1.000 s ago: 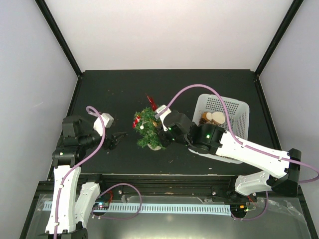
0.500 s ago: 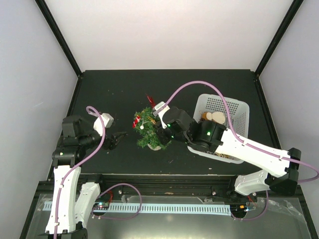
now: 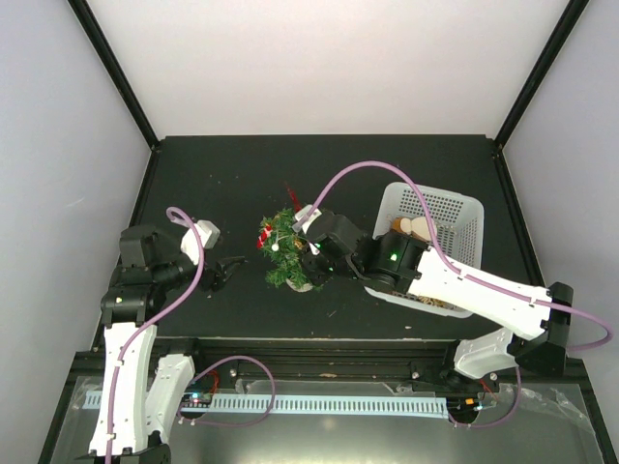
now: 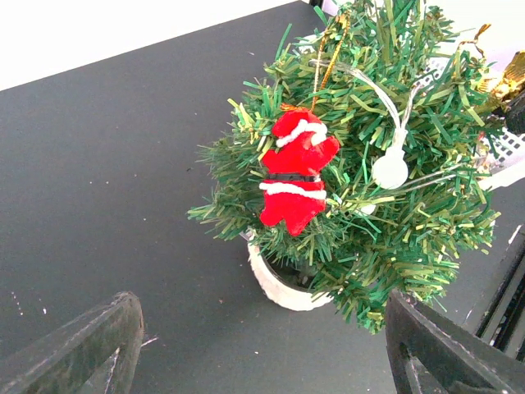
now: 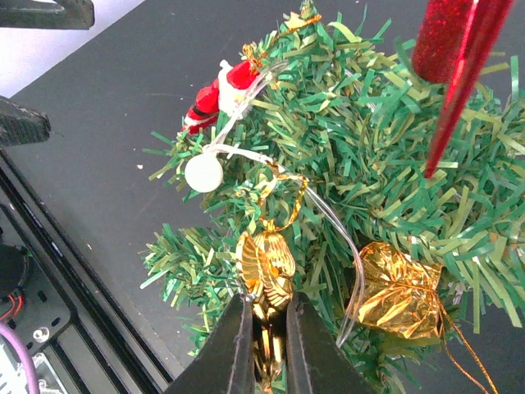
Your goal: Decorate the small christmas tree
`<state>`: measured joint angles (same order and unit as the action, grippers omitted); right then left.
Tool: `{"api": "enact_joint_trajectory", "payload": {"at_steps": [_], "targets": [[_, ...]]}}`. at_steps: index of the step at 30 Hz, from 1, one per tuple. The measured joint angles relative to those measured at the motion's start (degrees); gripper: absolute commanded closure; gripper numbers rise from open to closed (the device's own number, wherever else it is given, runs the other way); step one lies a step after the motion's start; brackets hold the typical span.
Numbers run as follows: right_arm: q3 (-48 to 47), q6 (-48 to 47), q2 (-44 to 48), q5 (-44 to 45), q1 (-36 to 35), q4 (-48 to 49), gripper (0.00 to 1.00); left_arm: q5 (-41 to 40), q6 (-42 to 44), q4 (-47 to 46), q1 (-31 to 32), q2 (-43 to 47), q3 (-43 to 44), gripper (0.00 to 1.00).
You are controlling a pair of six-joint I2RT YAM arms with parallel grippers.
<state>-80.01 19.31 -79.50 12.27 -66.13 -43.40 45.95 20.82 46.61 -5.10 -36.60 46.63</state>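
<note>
Right wrist: right hand (image 5: 264, 330) pinches a gold ornament (image 5: 264, 269) at the small christmas tree (image 5: 373, 156) — left hand (image 3: 224, 273) stands wide and empty nearby.

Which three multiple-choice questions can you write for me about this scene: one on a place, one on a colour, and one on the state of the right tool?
1. In the top view, where is the basket relative to the tree?
A) on its left
B) under it
C) on its right

2. What colour is the suit of the Santa hanging on the tree?
A) red
B) blue
C) yellow

3. In what state is the right tool?
A) open and empty
B) shut on the gold ornament
C) shut on the Santa

Answers:
1 C, the white mesh shows to the right of the green branches.
2 A, the suit is red with white trim.
3 B, its two fingers pinch the ornament from both sides.
</note>
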Motion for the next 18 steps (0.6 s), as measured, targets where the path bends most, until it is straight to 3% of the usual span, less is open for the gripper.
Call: {"api": "enact_joint_trajectory", "payload": {"at_steps": [18], "targets": [[-0.96, -0.87, 0.2, 0.66, 0.0, -2.62, 0.99, 0.37, 0.0, -0.04, -0.11, 0.26, -0.26, 0.19]]}}
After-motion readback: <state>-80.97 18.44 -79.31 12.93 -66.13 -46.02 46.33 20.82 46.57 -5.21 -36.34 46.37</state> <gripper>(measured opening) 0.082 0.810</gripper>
